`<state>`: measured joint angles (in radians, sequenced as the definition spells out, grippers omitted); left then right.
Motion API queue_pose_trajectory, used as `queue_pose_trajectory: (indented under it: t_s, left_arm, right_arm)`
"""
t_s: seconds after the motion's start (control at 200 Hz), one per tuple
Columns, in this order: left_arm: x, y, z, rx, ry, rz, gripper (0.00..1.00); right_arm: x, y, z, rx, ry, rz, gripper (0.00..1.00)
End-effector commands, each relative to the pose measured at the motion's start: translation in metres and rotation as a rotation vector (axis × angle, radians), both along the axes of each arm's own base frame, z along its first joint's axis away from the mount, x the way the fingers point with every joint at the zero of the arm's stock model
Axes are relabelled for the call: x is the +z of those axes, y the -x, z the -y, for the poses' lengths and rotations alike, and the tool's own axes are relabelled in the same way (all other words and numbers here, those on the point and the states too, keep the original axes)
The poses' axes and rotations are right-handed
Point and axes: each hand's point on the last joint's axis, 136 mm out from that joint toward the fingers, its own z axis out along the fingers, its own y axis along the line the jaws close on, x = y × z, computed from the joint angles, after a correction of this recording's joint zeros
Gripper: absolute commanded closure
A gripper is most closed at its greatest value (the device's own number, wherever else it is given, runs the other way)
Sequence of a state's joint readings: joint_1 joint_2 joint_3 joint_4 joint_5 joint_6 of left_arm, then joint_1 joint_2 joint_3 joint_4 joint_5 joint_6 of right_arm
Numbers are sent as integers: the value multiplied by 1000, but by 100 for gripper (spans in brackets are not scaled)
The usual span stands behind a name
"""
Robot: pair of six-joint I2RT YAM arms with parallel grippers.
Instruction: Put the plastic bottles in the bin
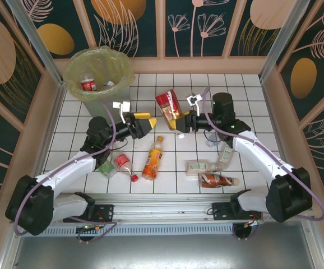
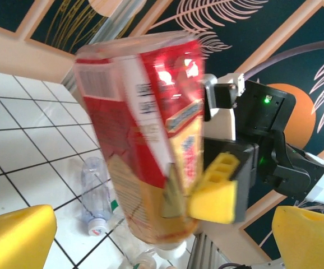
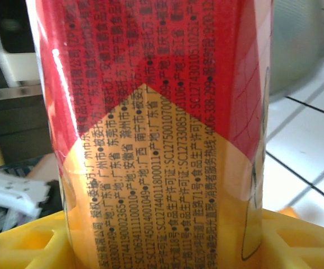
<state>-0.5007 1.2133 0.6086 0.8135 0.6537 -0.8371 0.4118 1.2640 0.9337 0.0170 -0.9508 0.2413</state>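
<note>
A crushed plastic bottle (image 1: pixel 169 109) with a red and yellow label hangs cap-down above the middle of the table, and my right gripper (image 1: pixel 180 124) is shut on its lower part. Its label (image 3: pixel 151 129) stands between my right gripper's (image 3: pixel 162 249) yellow fingers (image 3: pixel 27 246). My left gripper (image 1: pixel 149 121) is open just left of it. The same bottle (image 2: pixel 145 140) is straight ahead of the left gripper (image 2: pixel 162 238), whose wide-apart pads (image 2: pixel 16 238) do not touch it. The bin (image 1: pixel 72 92) stands at the back left with a red-labelled bottle (image 1: pixel 88 84) inside.
On the white tiles lie an orange bottle (image 1: pixel 153 157), a red-labelled one (image 1: pixel 122 162) and a green one (image 1: pixel 107 168) near the left arm. More lie at the right (image 1: pixel 203 166) (image 1: pixel 217 179) (image 1: pixel 225 152). A clear bottle (image 2: pixel 95 193) lies below the held one. Patterned walls enclose the table.
</note>
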Motion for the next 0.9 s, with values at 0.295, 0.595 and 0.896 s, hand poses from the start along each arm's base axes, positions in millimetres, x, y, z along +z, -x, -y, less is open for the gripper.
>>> queue_pose_trajectory:
  t_s: [0.295, 0.595, 0.896]
  left_arm:
    - [65, 21, 16, -145, 154, 205, 1]
    - [80, 29, 17, -174, 193, 266, 1]
    - [94, 37, 19, -251, 247, 256, 8]
  right_arm:
    - [48, 54, -6, 259, -172, 38, 38]
    - [55, 74, -14, 349, -186, 49, 38]
    - [46, 75, -20, 367, -165, 34, 39]
